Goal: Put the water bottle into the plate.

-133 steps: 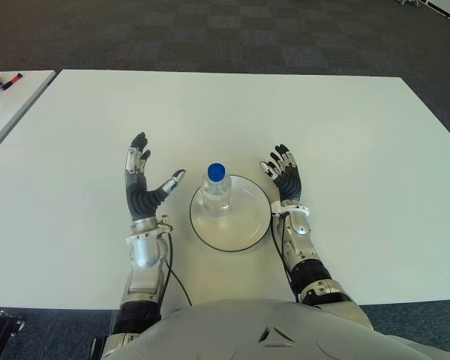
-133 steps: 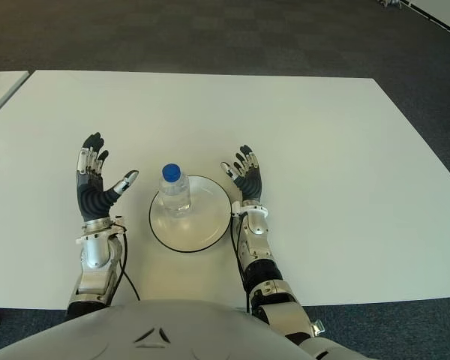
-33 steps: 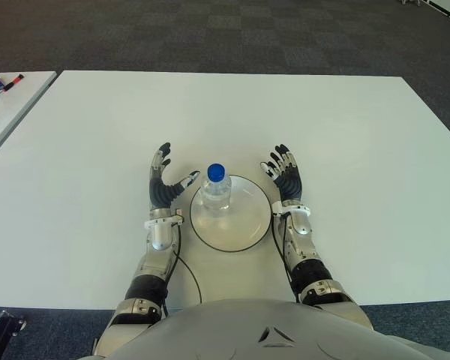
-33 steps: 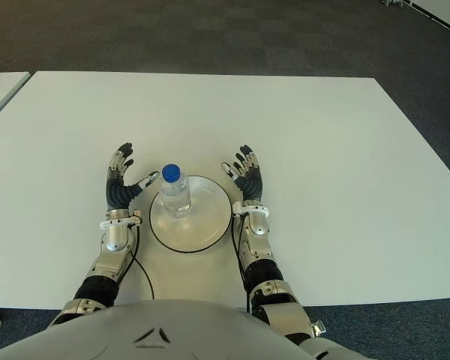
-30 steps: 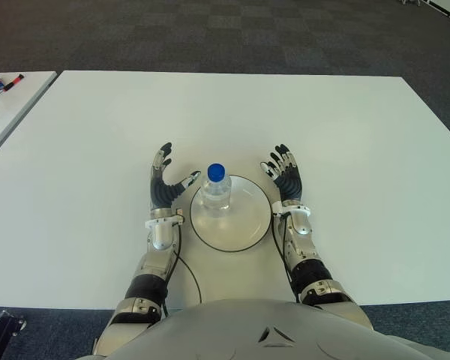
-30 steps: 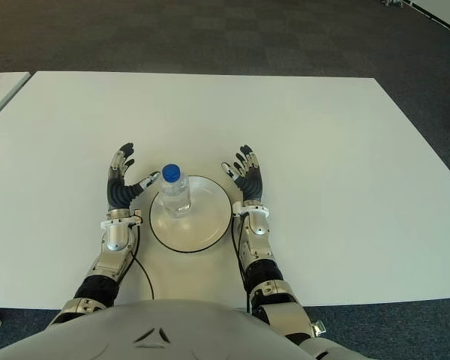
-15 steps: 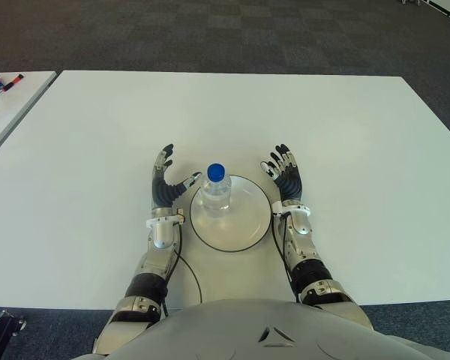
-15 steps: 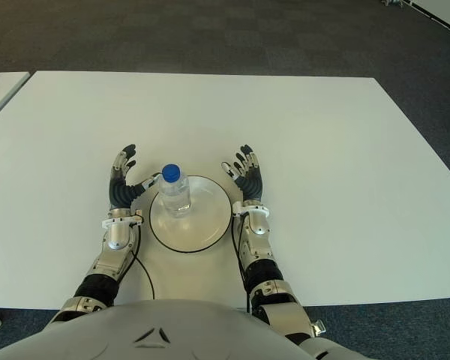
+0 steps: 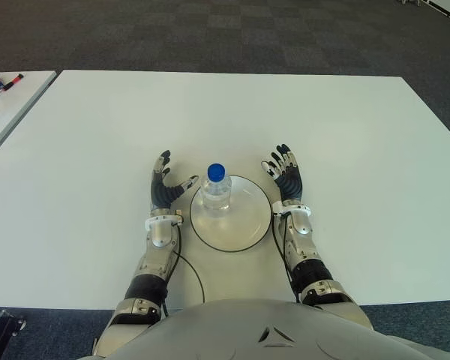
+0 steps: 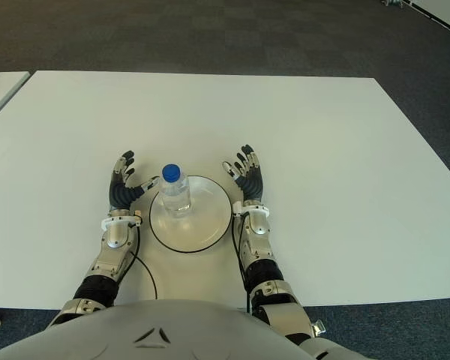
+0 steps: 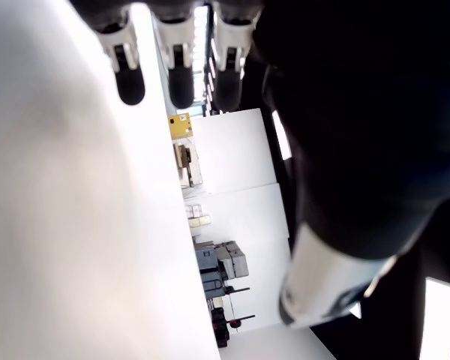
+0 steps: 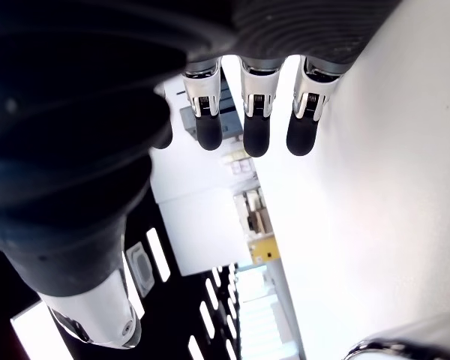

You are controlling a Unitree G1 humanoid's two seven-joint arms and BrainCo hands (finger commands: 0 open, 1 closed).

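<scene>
A clear water bottle point(image 9: 216, 192) with a blue cap stands upright in the far left part of a round plate point(image 9: 240, 229) with a dark rim, on the white table point(image 9: 225, 120). My left hand point(image 9: 165, 189) is just left of the plate, fingers spread, thumb pointing toward the bottle but apart from it. Beside the plate's right rim is my right hand point(image 9: 285, 175), fingers spread and holding nothing. Both wrist views show straight fingers point(image 11: 172, 67) point(image 12: 247, 120) over the white tabletop.
A second white table point(image 9: 7, 101) stands at the far left with small items, among them a red marker, on its far corner. Dark carpet lies beyond the table's far edge.
My left hand has moved right from well left of the plate to close beside it and lowered. In the last second it only settled slightly. Bottle, plate and right hand stayed put.
</scene>
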